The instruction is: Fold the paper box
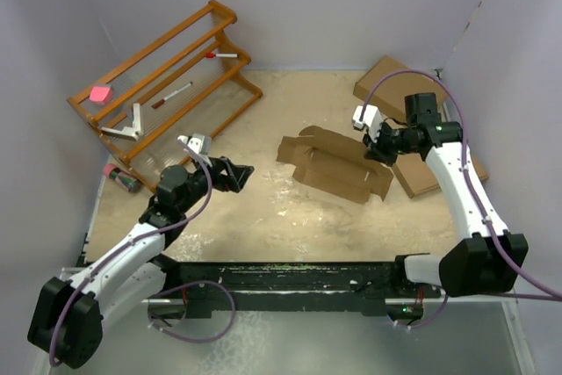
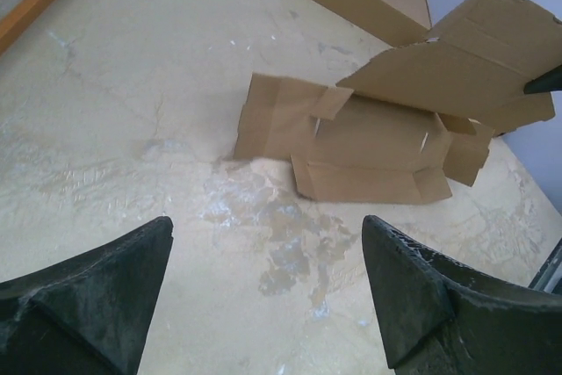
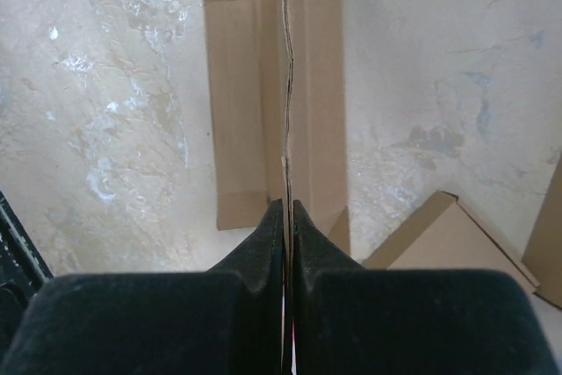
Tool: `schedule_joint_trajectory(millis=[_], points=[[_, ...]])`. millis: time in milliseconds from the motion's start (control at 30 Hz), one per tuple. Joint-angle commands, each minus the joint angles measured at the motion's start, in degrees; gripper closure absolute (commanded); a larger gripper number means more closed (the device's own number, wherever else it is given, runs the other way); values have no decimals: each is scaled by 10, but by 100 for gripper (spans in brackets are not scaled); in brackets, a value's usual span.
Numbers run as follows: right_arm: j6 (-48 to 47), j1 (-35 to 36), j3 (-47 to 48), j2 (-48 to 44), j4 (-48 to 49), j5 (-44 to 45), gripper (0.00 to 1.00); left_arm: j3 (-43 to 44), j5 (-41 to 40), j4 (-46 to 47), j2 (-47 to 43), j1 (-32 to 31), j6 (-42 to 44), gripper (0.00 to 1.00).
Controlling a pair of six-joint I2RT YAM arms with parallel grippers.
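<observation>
The paper box (image 1: 329,164) sits at the middle of the top view, a die-cut sheet lying mostly flat on the surface (image 1: 263,217), with its far long panel standing raised. The right claw (image 3: 287,210) is pressed together on the edge of that raised panel. Its own wrist view shows the card edge-on, thin as a line, running up from between the closed jaws. The left claw (image 2: 268,226) hangs spread wide and empty, left of the sheet and apart from it.

The bite looks narrow and close to the edge, so a pull could let the card slip free. Nothing pins the flat part, so the light sheet could also slide across the surface rather than bend at a crease. A bend forced off a crease would likely kink the panel. The left claw, coming in low, might catch a notched flap and crumple it.

The sheet is plain matte brown cardboard, thin but stiff, cut with slits, small tabs and angled corners. The surface is pale and mottled, with whitish scuffs. Flat brown boxes (image 1: 392,83) lie at the right of the top view, and a wooden rack (image 1: 167,76) stands at the upper left.
</observation>
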Motion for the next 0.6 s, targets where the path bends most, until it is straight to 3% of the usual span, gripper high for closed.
schedule_joint_trajectory(millis=[0, 267, 567], points=[[-21, 2, 21, -16, -22, -39, 100, 20, 20, 108, 61, 3, 0, 11], [-22, 1, 52, -21, -82, -107, 100, 90, -23, 48, 170, 2, -14, 27], [-24, 1, 44, -43, -72, -110, 100, 93, 124, 62, 245, 2, 0, 20]])
